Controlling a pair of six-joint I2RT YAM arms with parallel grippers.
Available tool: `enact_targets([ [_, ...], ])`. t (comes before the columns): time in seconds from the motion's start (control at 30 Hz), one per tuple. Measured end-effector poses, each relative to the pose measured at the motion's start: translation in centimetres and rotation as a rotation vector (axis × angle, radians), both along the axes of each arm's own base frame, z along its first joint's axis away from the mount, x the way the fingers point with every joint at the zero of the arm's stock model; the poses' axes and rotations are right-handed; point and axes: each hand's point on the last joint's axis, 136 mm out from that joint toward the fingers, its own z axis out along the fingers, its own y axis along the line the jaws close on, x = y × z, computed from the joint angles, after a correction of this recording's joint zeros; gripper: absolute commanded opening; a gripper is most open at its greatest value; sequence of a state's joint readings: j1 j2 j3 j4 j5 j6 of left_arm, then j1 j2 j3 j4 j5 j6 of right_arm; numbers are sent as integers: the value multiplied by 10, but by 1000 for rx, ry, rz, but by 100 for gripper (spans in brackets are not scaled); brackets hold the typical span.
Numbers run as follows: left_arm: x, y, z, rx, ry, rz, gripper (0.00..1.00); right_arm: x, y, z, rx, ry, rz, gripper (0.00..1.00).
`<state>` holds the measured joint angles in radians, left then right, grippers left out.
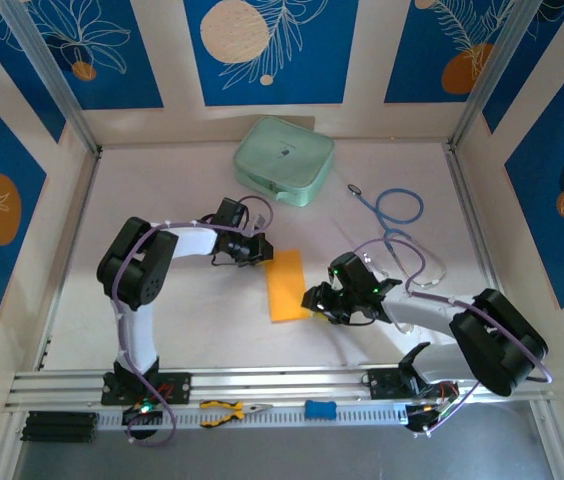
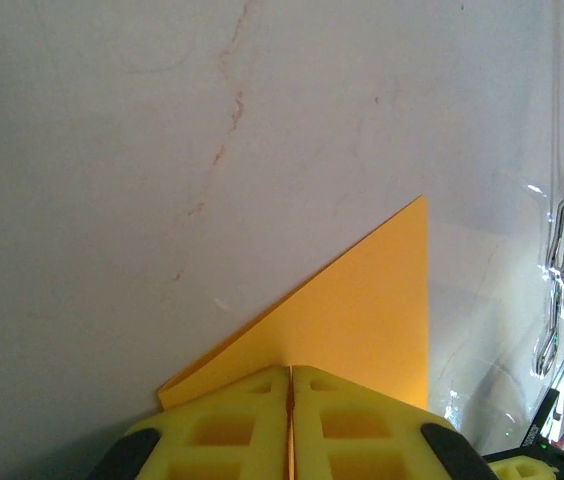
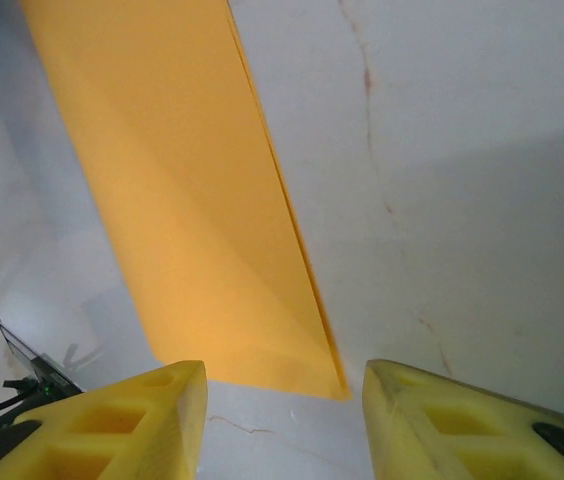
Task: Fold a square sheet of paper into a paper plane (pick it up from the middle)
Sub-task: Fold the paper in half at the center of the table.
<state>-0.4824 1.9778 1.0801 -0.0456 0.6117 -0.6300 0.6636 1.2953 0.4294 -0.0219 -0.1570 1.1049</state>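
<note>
Orange-yellow folded sheet of paper pinched at one corner

Closed tight, the left gripper holds an edge of the paper between its yellow fingers. Opposite, the right gripper has its jaws apart; a corner of the paper lies just ahead of the gap and touches neither finger. The paper lies flat as a narrow strip in the middle of the white table, between both grippers. Near the far wall sits a pale green rounded-square case.
</note>
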Motion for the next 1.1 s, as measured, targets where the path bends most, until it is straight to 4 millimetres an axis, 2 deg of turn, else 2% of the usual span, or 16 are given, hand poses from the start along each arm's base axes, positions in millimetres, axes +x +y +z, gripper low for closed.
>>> enact_targets([
  [0.83, 0, 0, 0, -8, 0, -1, 10, -2, 11, -1, 52, 38, 14, 41],
  [1.1, 0, 0, 2, -21, 0, 3, 12, -8, 4, -3, 12, 52, 6, 40],
])
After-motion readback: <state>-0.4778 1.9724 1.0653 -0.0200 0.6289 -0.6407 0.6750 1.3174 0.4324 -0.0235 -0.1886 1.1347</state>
